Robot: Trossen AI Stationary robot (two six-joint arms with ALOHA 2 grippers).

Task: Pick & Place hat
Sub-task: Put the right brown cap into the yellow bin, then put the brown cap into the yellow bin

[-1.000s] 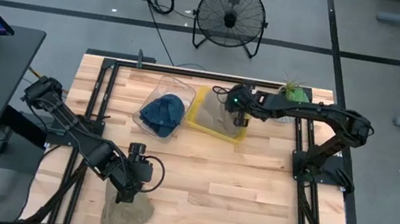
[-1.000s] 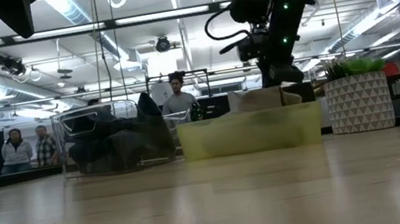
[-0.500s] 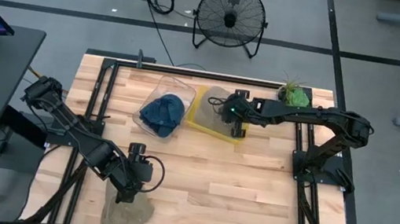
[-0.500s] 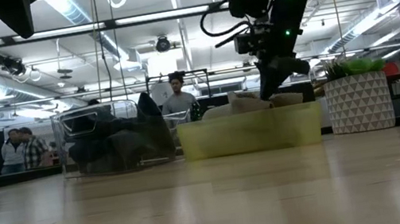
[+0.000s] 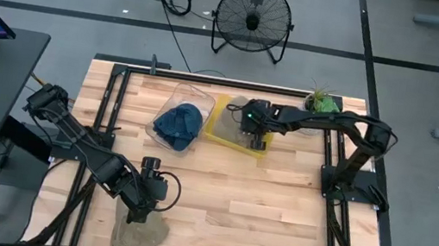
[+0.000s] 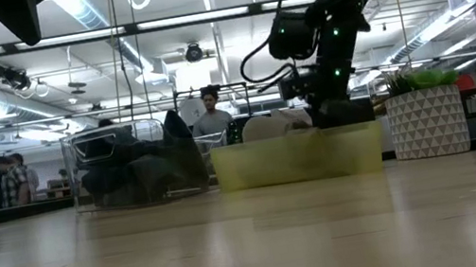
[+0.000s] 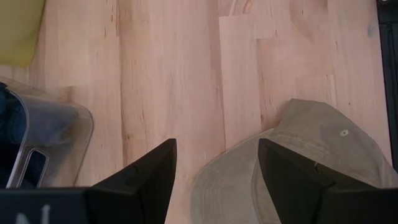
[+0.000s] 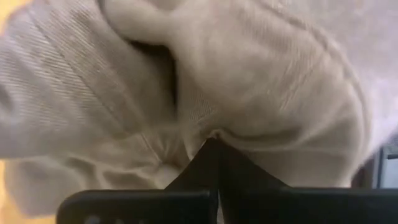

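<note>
A beige hat (image 5: 237,108) lies in the yellow bin (image 5: 238,142) at the far middle of the table, and its top shows over the bin's wall in the low view (image 6: 266,126). My right gripper (image 5: 251,126) is down in the bin, shut on this hat. A tan hat (image 5: 140,235) lies flat at the table's near edge. My left gripper (image 5: 139,209) hangs open just over its far rim, and in the left wrist view (image 7: 214,180) one finger stands over the brim (image 7: 292,155). A blue hat (image 5: 178,124) lies in the clear bin (image 5: 172,99). My right gripper pinches a fold of the beige hat's cloth (image 8: 205,134) between its two shut fingers (image 8: 214,168). It comes from above, slanting in from the table's right. The hat rests in the yellow bin.
A potted plant (image 5: 323,102) stands at the far right, just behind my right arm. The clear bin sits against the yellow bin's left side. Bare wood (image 5: 276,210) spreads over the table's middle and near right. A fan (image 5: 253,19) stands on the floor beyond the far edge.
My right gripper has gone toward the table's near edge and down into the yellow bin, tipping on the way. The beige hat's bulge has shifted toward the bin's left side.
</note>
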